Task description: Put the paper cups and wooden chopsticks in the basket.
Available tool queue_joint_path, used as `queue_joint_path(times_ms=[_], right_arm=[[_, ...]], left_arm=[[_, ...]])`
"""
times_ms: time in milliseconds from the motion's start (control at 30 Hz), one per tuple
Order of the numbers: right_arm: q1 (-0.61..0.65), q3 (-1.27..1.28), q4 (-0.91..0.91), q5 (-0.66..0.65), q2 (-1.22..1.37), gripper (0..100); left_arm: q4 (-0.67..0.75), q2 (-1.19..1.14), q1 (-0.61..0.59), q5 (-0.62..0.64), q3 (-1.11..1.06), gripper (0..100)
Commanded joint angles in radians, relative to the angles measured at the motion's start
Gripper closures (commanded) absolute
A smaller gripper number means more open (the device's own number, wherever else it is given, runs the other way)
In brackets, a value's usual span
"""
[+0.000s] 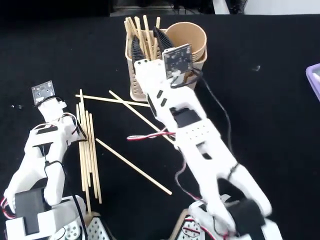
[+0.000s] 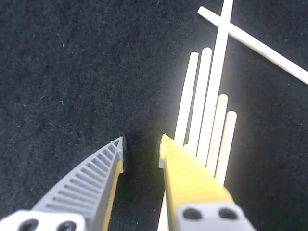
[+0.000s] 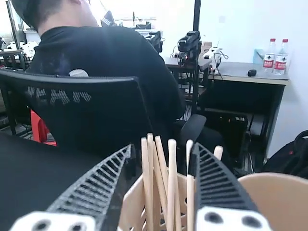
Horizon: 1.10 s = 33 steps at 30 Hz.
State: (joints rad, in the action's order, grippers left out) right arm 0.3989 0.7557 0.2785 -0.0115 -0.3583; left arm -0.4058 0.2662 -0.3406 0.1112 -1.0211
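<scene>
Nearest us, left gripper (image 2: 142, 139), jaws parted, beside five bundled chopsticks (image 2: 202, 96), three loose chopsticks (image 1: 132, 166) nearby, right gripper (image 3: 163, 147) spread partway around about six upright chopsticks (image 3: 171, 183) in basket (image 1: 136, 92), we count several nested cups (image 1: 186, 36) there

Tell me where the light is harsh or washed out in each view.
Left wrist view: the chopsticks glow overexposed against the dark table. Right wrist view: the bright back wall backlights everything, leaving the chair dark. High view: even light; the black table swallows shadows, the paper cups read clearly.
</scene>
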Motion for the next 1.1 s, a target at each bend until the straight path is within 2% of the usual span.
queue_joint_path(times_ms=[0, 267, 367, 467, 600, 667, 833, 967, 1067], right_arm=[[0.017, -0.005, -0.269, -0.006, -0.272, 83.5], [0.074, 0.013, -1.168, -0.012, -0.809, 83.3], [0.175, 0.116, -1.387, -0.015, -0.895, 83.2], [0.311, 0.348, -1.307, -0.066, -0.903, 83.2], [0.362, 0.618, -0.95, -0.089, -0.835, 83.5], [0.364, 0.621, -0.878, -0.08, -0.769, 83.5], [0.358, 0.463, -0.896, -0.077, -0.55, 83.3], [0.358, 0.452, -0.792, -0.077, -0.348, 83.2], [0.361, 0.45, -0.701, -0.077, -0.206, 83.3]], left_arm=[[0.018, 0.008, 0.013, 0.0, 0.008, 87], [0.018, 0.008, 0.01, 0.0, 0.007, 87], [0.018, 0.008, 0.008, 0.0, 0.007, 87], [0.018, 0.008, 0.01, 0.0, 0.007, 87], [0.014, 0.008, 0.008, 0.0, 0.008, 87], [0.014, 0.008, 0.008, 0.0, 0.008, 87], [0.005, 0.008, 0.005, -0.002, 0.012, 86], [-0.137, 0.006, 0.031, -0.126, 0.076, 86], [-0.275, -0.006, 0.062, -0.153, 0.137, 84]])
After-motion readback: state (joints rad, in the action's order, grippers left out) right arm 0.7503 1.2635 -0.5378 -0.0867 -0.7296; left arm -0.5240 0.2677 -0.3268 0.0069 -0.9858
